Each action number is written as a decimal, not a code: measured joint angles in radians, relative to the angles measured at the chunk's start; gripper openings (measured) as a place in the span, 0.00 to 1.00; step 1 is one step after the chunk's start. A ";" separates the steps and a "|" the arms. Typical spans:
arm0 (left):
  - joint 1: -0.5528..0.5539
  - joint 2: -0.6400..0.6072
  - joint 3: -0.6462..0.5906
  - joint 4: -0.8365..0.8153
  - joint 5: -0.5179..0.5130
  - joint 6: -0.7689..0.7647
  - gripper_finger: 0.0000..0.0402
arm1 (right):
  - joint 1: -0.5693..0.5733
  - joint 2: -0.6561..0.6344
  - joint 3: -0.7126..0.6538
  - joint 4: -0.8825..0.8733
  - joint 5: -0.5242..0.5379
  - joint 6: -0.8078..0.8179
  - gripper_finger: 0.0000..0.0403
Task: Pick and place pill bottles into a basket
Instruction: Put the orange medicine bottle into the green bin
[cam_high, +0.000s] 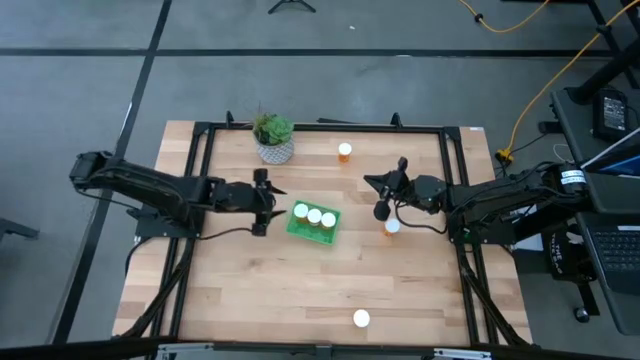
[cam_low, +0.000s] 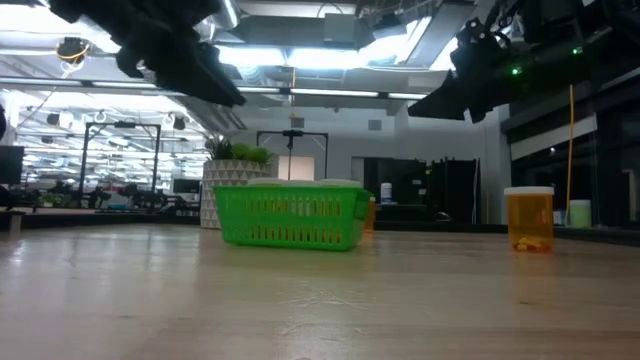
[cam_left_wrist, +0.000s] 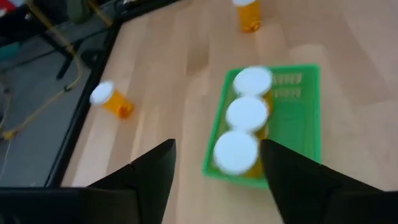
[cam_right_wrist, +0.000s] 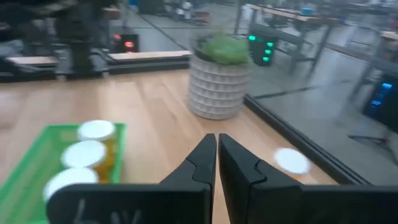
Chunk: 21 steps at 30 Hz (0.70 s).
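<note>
From above, the green basket (cam_high: 314, 223) sits near the middle of the wooden table (cam_high: 270, 290) and holds three pill bottles (cam_high: 314, 216) in a row, white caps up. Three more bottles stand loose on the table: one near the far edge (cam_high: 344, 151), one just beside the right gripper (cam_high: 391, 227), and one near the front edge (cam_high: 361, 319). The left gripper (cam_high: 263, 202) hovers just left of the basket, its jaws spread and empty. The right gripper (cam_high: 392, 187) hangs to the right of the basket, well apart from it, jaws pressed together on nothing. A potted plant (cam_high: 273, 136) stands behind the basket.

At table height, the basket (cam_low: 290, 216) stands in front of the plant pot (cam_low: 232, 184), and one orange bottle (cam_low: 529, 217) stands to the right; both arms hang dark overhead.

The left wrist view looks down past its spread fingers (cam_left_wrist: 149, 174) on the basket (cam_left_wrist: 298, 118) with the three capped bottles (cam_left_wrist: 247, 113) along one side. Another bottle (cam_left_wrist: 111, 100) stands near the table's edge, and another (cam_left_wrist: 249, 14) stands farther off.

The right wrist view shows its fingers (cam_right_wrist: 200, 163) touching each other, the basket (cam_right_wrist: 25, 174) with its bottles (cam_right_wrist: 84, 155) beyond them, the plant (cam_right_wrist: 219, 78), and a white cap (cam_right_wrist: 291, 160) near the table's edge.
</note>
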 joint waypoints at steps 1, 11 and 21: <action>0.001 -0.018 0.000 -0.031 -0.006 -0.018 0.58 | 0.000 0.000 0.000 0.003 -0.020 -0.001 0.06; 0.071 -0.014 -0.143 0.144 -0.008 -0.032 0.56 | -0.074 -0.001 0.000 0.050 -0.156 -0.079 0.06; 0.214 -0.025 -0.189 0.285 -0.001 0.005 0.52 | -0.246 -0.001 0.000 0.041 -0.339 -0.158 0.06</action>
